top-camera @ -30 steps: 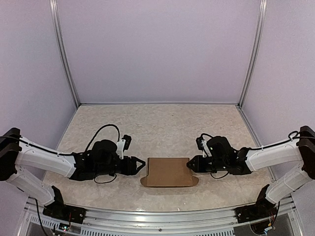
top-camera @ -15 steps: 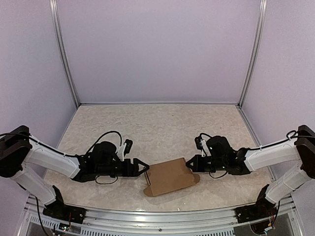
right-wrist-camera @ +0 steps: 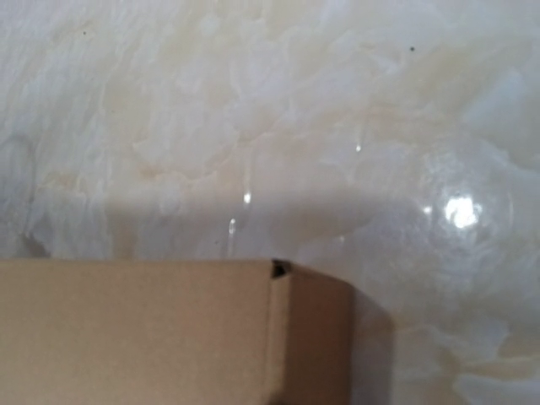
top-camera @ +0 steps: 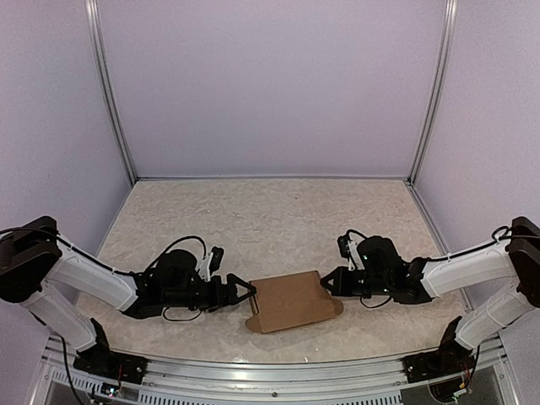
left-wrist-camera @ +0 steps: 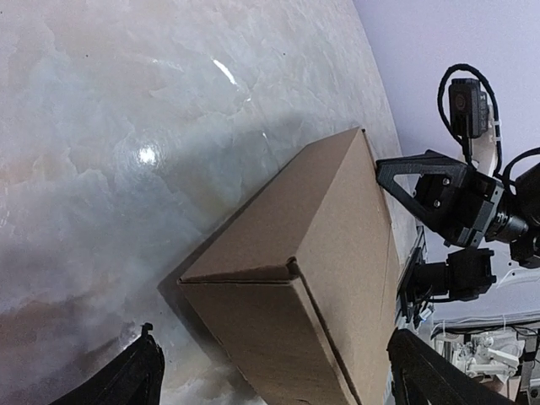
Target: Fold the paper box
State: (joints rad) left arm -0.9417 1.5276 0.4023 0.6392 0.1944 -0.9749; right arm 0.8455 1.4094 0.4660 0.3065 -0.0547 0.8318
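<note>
Top external view: left gripper (top-camera: 245, 292) spread wide at the left end of the paper box (top-camera: 291, 302), gripping nothing; right gripper (top-camera: 330, 283) clenched, tip against its right end; both arms stretch low over the table (top-camera: 270, 211)

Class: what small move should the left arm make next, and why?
Probably ease the left gripper forward and close it on the left end of the box. Its jaws stand open just short of that end, which sits between them in the wrist view, while the shut right gripper meets the far end.
</note>
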